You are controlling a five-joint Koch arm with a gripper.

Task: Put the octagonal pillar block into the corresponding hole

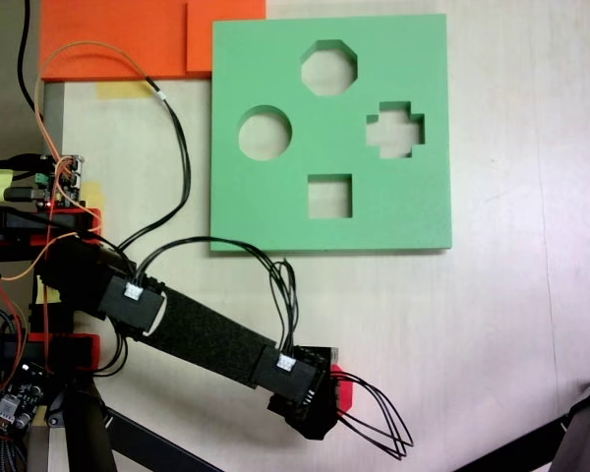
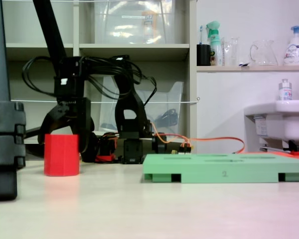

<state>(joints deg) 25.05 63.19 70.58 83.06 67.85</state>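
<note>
The octagonal pillar block (image 2: 62, 155) is a red foam prism standing upright on the table, well left of the green board (image 2: 224, 167) in a fixed view. From above, only a red sliver of the block (image 1: 343, 391) shows beside the arm's black head. My gripper (image 2: 69, 131) hangs right over the block, its jaws spread to either side of the block's top; from above the gripper (image 1: 320, 398) covers most of the block. The corresponding hole (image 1: 329, 67), the eight-sided cutout, is at the top middle of the green board (image 1: 275, 59), far from the block.
The board also has a round cutout (image 1: 265, 133), a cross cutout (image 1: 394, 129) and a square cutout (image 1: 329, 196). Orange foam sheets (image 1: 108, 39) lie at the top left. A black stand leg (image 1: 580, 433) crosses the lower right corner. A dark post (image 2: 2, 124) stands left.
</note>
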